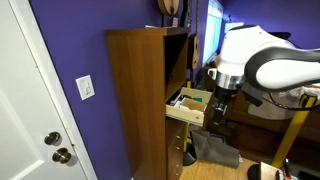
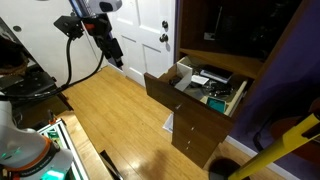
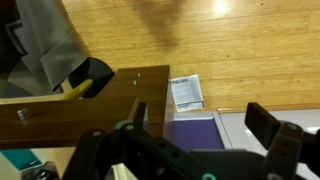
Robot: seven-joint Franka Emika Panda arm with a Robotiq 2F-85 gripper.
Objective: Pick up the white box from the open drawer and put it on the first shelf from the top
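Blocky black fingers (image 3: pixel 282 142) spread wide over glossy plank flooring (image 3: pixel 200 40).

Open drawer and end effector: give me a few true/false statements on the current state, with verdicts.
1. The open drawer is pulled out of the cabinet. True.
2. The end effector grips the white box. False: it is open and empty, and the box sits in the drawer.
3. The floor is carpeted. False: it is wood.
4. The wall beside the cabinet is purple. True.
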